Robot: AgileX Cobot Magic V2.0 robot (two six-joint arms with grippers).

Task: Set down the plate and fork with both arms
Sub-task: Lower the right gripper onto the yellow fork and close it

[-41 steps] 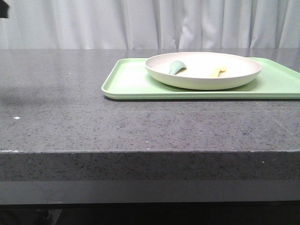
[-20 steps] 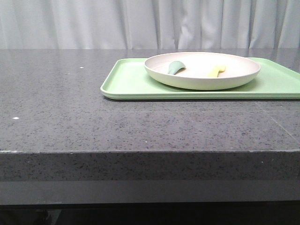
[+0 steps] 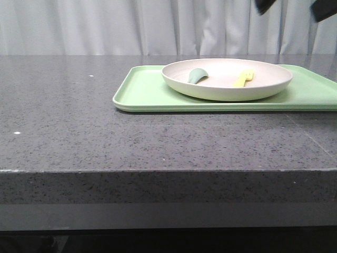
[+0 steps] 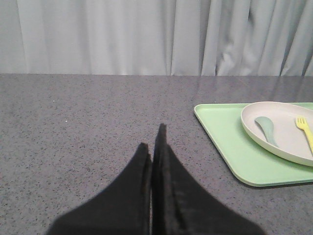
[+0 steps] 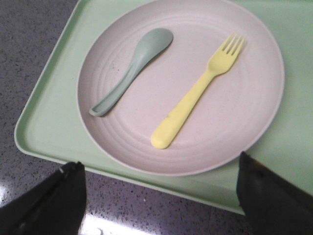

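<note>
The cream-white plate (image 3: 221, 90) sits on a light green tray (image 3: 142, 89) at the right back of the table. On the plate lies the pale yellow fork (image 3: 243, 79), its tines pointing away. In the right wrist view the plate (image 5: 161, 83) and fork (image 5: 195, 95) lie straight below my right gripper (image 5: 157, 161), which hangs open and wide above the plate's near rim, holding nothing. Its dark upper parts show at the top edge of the front view. My left gripper (image 4: 151, 142) is shut and empty over bare stone, left of the tray (image 4: 230, 142) and plate (image 4: 283, 139).
A grey-green spoon (image 5: 132, 73) lies on the plate beside the fork, left of it in the front view (image 3: 197, 75). The dark speckled stone table (image 3: 105, 137) stretches left of the tray. Pale curtains (image 3: 105, 26) hang behind.
A dark piece at the front view's upper left edge has gone out of sight. The right gripper's upper parts have come in at the top right, above the plate. Plate, fork and tray stay put.
</note>
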